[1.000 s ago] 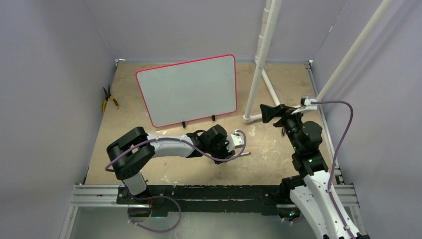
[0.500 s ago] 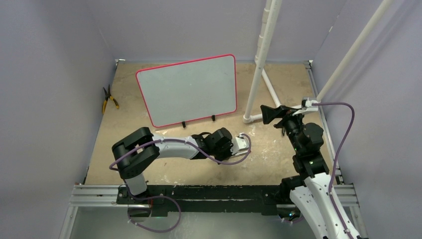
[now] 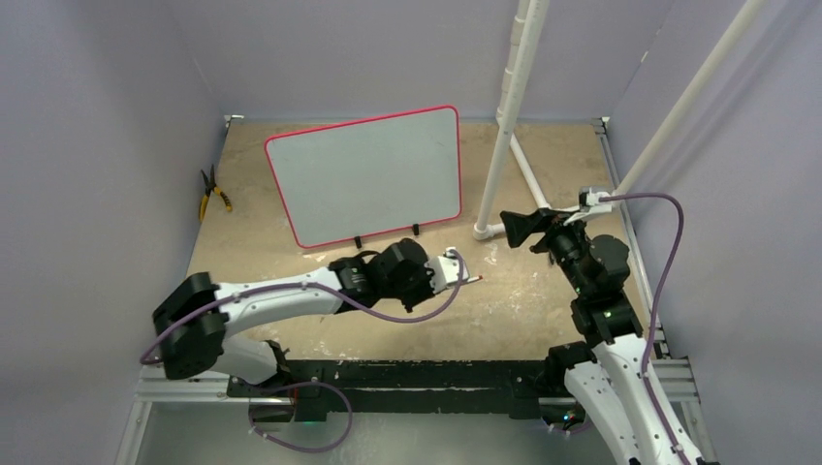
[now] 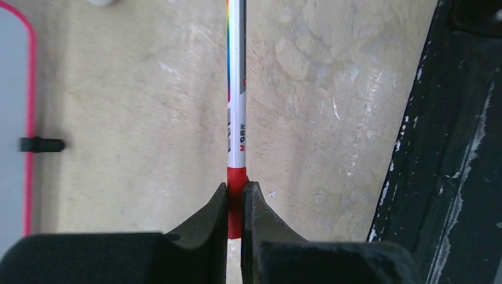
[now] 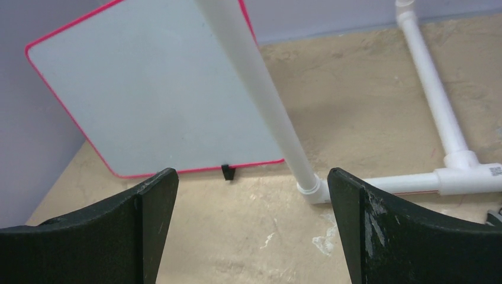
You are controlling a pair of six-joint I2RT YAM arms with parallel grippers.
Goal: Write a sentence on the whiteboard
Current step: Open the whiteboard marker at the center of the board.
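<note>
The whiteboard [image 3: 368, 174] stands tilted on two black feet at the back; its face is blank and no red sentence shows on it. It also shows in the right wrist view [image 5: 160, 100] and at the left edge of the left wrist view [image 4: 12, 118]. My left gripper [image 3: 454, 273] [image 4: 236, 189] is shut on the red end of a white marker [image 4: 237, 89] [image 3: 472, 280], low over the table in front of the board's right foot. My right gripper [image 3: 514, 225] [image 5: 253, 177] is open and empty, to the right of the board.
A white PVC pipe frame [image 3: 499, 126] stands right of the board, its base pipes [image 5: 438, 94] on the table. Yellow-handled pliers [image 3: 213, 194] lie at the far left by the wall. A black rail [image 3: 388, 373] runs along the near edge.
My left arm has swung its elbow out to the left, and its gripper with the marker has moved up and slightly toward the board. My right gripper has barely moved.
</note>
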